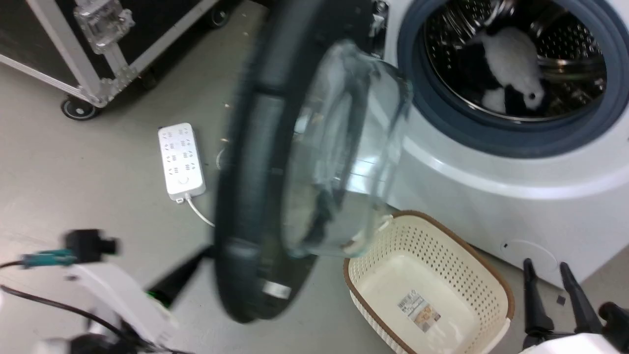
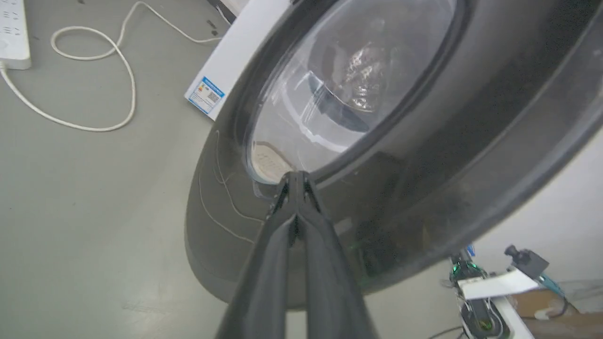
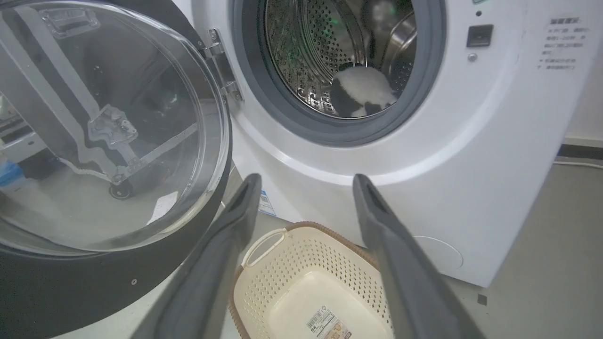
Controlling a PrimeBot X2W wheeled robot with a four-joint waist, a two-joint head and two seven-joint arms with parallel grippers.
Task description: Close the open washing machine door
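The left end effector (image 2: pixel 296 181) has its two fingers pressed together, gripping nothing. Their joined tips rest against the outer face of the washing machine door (image 2: pixel 424 165), low on the black rim just beside the edge of the glass. Closed fingers make one stiff point, which I judge suits pushing better than grasping. Pressing far from the hinge should also give the most leverage.

The right end effector (image 3: pixel 306 181) is spread open and empty. It hangs back above the cream laundry basket (image 3: pixel 301 263) and faces the washing machine (image 3: pixel 471 141), probably parked there to keep out of the door's path.

The door stands roughly half open, hinged on the left of the opening. Its bulging glass bowl points toward the grey gasket and is still well apart from it. In the head view it is blurred.

Inside the steel drum (image 1: pixel 565 44) lies a black-and-white soft item (image 1: pixel 511 64), well behind the gasket, so it looks unlikely to get caught. The basket sits on the floor just in front of the machine and below the door's swing. The bowl's lower edge passes close over its rim, which is the clearance to watch.

The floor (image 1: pixel 73 172) is plain grey. A white power strip (image 1: pixel 181 160) and its looping cord lie beyond the door. Further off stands a black flight case (image 1: pixel 162 29) with metal edging, on castors.
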